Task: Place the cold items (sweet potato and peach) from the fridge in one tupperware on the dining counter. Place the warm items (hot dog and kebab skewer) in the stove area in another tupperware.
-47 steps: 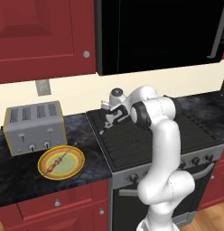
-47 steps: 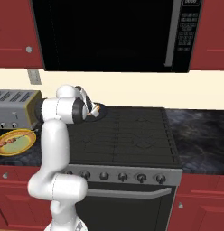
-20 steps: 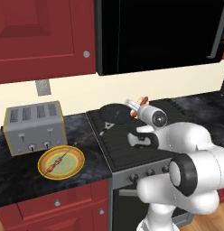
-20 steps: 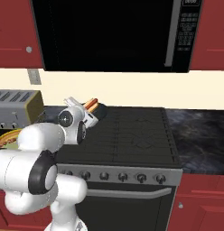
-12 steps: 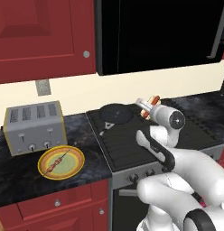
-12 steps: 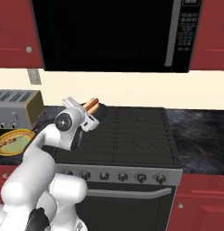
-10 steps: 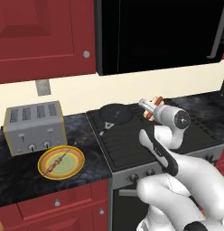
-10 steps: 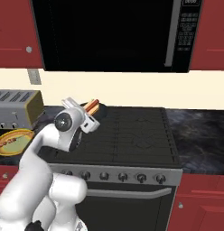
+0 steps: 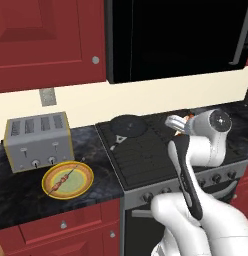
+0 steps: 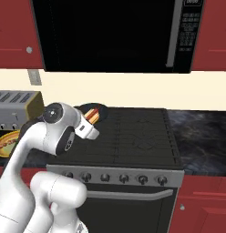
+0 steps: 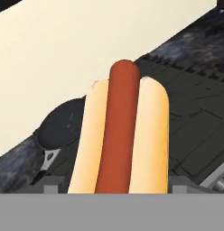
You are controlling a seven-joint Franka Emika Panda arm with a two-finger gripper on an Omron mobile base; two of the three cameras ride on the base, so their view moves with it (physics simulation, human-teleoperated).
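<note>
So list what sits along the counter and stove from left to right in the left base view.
Toaster → yellow plate with the kebab skewer on it → black pan at the back of the stove → hot dog held up in the hand.

We see the hot dog [image 11: 120, 135] cut off at its near end by the bottom of the hand view. From the left base view the arm [image 9: 206, 145] covers most of it. The skewer [image 9: 63, 179] is small, but we can make out pieces.
</note>
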